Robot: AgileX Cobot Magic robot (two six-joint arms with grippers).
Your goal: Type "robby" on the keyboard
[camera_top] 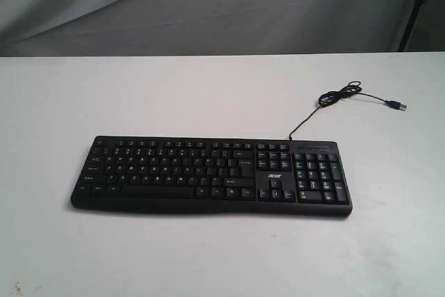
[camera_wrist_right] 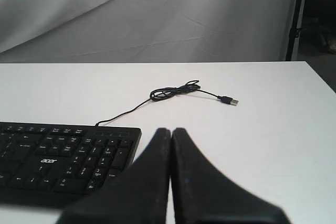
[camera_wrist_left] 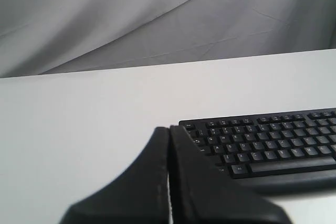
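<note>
Evidently before the first keystroke, the left gripper (camera_wrist_left: 168, 128) hovers near the letter-key end of the keyboard (camera_top: 188, 166), jaws pressed together and holding nothing. The keyboard lies flat on the white table (camera_top: 208, 88), with its cable (camera_top: 338, 95) looped loose behind the number pad. The right gripper (camera_wrist_right: 171, 129) hangs near the number-pad end, likewise closed and empty. The next move probably calls for one closed tip to descend on "r" alone.

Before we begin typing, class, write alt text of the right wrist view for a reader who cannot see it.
A shut black end effector fills the foreground over a white table, clear of the keyboard. The black acer keyboard's number-pad end lies nearby, its thin cable looping away to an unplugged USB plug, grey cloth behind.
</note>
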